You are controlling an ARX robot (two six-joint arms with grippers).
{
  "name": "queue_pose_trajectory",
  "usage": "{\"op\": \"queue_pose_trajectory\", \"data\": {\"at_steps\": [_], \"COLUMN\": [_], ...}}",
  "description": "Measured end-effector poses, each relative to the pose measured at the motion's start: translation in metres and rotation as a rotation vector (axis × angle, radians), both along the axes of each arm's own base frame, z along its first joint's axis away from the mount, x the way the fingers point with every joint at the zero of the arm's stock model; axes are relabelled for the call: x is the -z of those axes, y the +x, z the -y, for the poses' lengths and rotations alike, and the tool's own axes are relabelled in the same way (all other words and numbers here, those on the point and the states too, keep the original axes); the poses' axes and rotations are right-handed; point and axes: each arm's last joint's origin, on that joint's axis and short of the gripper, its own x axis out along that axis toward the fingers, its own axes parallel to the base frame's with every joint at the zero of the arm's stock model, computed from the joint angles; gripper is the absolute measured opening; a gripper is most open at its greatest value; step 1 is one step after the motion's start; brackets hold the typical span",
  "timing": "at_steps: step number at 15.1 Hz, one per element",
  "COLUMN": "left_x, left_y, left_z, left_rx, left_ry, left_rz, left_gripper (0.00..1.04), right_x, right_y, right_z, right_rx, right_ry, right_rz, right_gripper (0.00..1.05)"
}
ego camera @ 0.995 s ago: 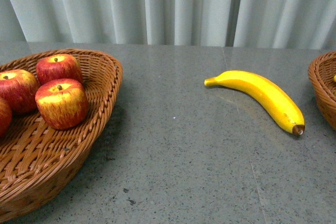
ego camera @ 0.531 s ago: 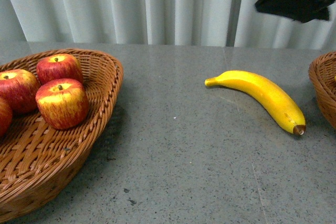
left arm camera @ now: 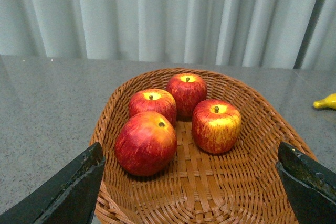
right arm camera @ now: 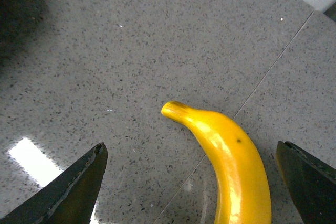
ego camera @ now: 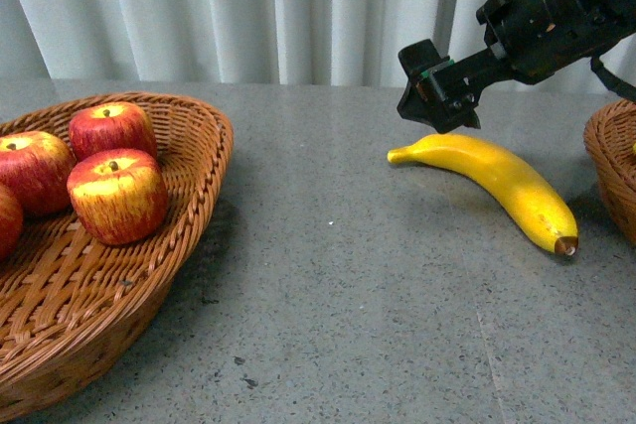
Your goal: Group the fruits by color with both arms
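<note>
Hovering just above the stem end of the banana (ego camera: 497, 181), right claw (ego camera: 440, 86) spread wide, gripping nothing; banana lies loose on the grey counter (ego camera: 328, 295), brown tip near the right basket (ego camera: 608, 161); left claw (left arm camera: 190, 150) also wide apart and empty, above the left basket (left arm camera: 252, 95) holding four red apples (left arm camera: 216, 125).

Backdrop: pale grey-white curtain (ego camera: 199, 17), full width, hanging in vertical pleats, one darker fold right of centre.
Surface: grey speckled stone-look tabletop (ego camera: 348, 325), glossy, a few dark flecks near the front.
Seam (right arm camera: 273, 66): thin, straight, crossing the tabletop.
Light: one bright glare patch (right arm camera: 31, 161) on the stone.
</note>
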Motion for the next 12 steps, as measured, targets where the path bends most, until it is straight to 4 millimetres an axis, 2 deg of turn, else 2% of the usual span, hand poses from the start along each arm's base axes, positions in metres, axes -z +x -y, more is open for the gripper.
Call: {"op": "queue_pose_trajectory", "data": {"at_steps": [5, 12], "left_x": [0.0, 0.0], "left_y": [0.0, 0.0], "left_z": [0.0, 0.0], "left_rx": [0.0, 0.0], "left_ry": [0.0, 0.0], "left_rz": [0.0, 0.0], "left_gripper": [0.98, 0.98], "right_x": [0.026, 0.045], "right_y": [0.02, 0.036], "right_z": [0.0, -0.002], "right_rx": [0.011, 0.011], "right_ry": [-0.066, -0.146], "right_rz": [-0.04, -0.064], "right_gripper": [0.98, 0.98]}}
